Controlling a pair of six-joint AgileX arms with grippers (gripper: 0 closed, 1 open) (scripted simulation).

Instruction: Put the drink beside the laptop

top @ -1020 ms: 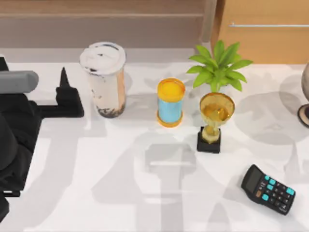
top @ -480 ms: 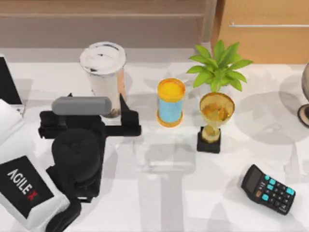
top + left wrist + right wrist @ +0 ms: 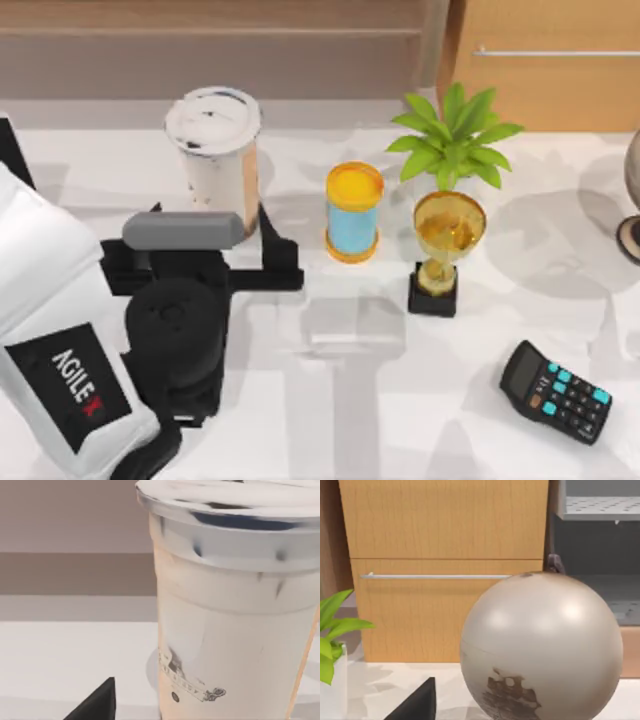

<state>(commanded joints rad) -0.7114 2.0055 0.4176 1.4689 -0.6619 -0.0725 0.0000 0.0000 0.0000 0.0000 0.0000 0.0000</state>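
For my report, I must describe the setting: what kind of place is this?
Probably a rendered office or study desk: a white table holding a calculator, a trophy and a globe, before wooden cabinets.

Top view looking down on the surface (image 3: pixel 400 400), left wrist view close against the drink (image 3: pixel 235 620), seen from the side, right wrist view facing cabinets (image 3: pixel 445 555)

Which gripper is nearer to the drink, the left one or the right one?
Left. The left gripper sits in front of the drink, jaws not yet around it. The right gripper faces a globe at the table's right edge.
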